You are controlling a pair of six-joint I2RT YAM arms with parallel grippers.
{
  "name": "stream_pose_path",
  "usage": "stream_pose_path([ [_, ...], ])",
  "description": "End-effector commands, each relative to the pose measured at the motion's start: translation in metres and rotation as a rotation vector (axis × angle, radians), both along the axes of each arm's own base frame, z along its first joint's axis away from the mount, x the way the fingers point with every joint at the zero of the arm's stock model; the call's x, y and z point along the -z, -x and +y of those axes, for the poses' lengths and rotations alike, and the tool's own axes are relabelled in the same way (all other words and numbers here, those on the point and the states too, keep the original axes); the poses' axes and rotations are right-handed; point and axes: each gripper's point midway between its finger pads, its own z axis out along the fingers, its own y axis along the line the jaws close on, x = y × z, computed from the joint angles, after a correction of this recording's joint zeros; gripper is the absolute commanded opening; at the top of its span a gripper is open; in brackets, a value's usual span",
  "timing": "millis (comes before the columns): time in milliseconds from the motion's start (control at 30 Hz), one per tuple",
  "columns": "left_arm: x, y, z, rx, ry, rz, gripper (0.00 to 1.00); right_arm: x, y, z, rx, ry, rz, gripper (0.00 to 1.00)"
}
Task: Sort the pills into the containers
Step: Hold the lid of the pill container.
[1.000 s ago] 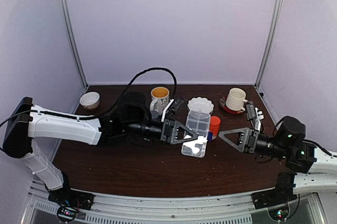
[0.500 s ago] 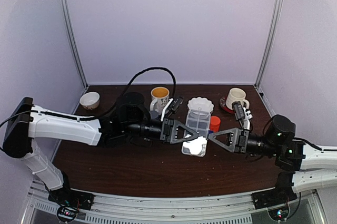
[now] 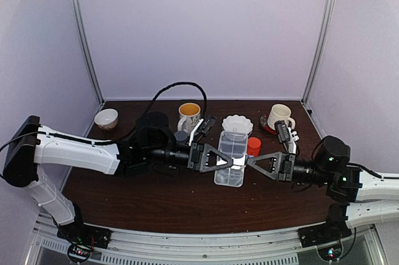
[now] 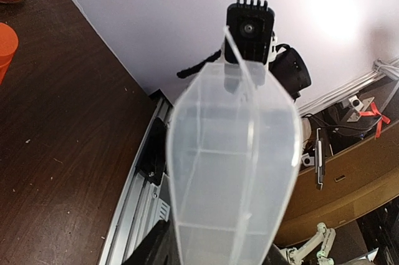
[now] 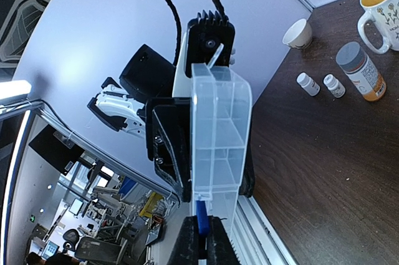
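The clear pill box (image 3: 232,146) with its containers is held off the table between my two arms. My left gripper (image 3: 225,161) is opening to let go of the box (image 4: 230,171), one black finger (image 5: 167,146) by each flat side. From the other end, my right gripper (image 5: 204,243) is shut on a small blue tab (image 5: 202,216) at the box's (image 5: 218,134) near edge. In the top view my right gripper (image 3: 248,161) meets the box from the right. The compartments look empty. No pills show in any view.
An orange bottle with a grey cap (image 5: 360,72), two small white bottles (image 5: 307,83) and a yellow-lined mug (image 3: 189,114) stand behind the left arm. A small bowl (image 3: 106,118), a white fluted dish (image 3: 237,124), an orange-red pot (image 3: 254,146) and a cream mug on a saucer (image 3: 279,117) line the back.
My right gripper moved left to the box and shut on its blue tab. The left gripper began to let go of the box, which shifted slightly between the arms.
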Motion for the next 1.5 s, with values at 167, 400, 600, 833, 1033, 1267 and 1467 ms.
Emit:
stream_pose_path([
  [167,0.021,-0.011,0.002,-0.049,-0.007,-0.004,0.49,0.031,-0.011,0.003,0.046,0.084,0.04,0.0],
  [400,0.06,-0.019,0.009,-0.083,-0.021,0.046,0.63,0.066,-0.016,0.01,0.046,0.104,0.089,0.0],
  [600,0.114,-0.027,0.015,-0.119,-0.128,0.084,0.66,0.107,-0.022,0.02,0.046,0.177,0.135,0.0],
  [833,0.161,-0.034,0.025,-0.176,-0.258,0.1,0.73,0.132,-0.029,0.039,0.021,0.183,0.184,0.0],
  [1033,0.183,-0.04,0.045,-0.249,-0.41,0.051,0.84,0.154,-0.037,0.044,0.047,0.214,0.238,0.0],
  [1267,0.188,-0.046,0.063,-0.326,-0.674,-0.113,0.94,0.163,-0.045,0.045,0.091,0.239,0.278,0.0],
  [1467,0.174,-0.035,0.048,-0.327,-0.707,-0.166,0.94,0.164,-0.053,0.041,0.148,0.269,0.299,0.0],
])
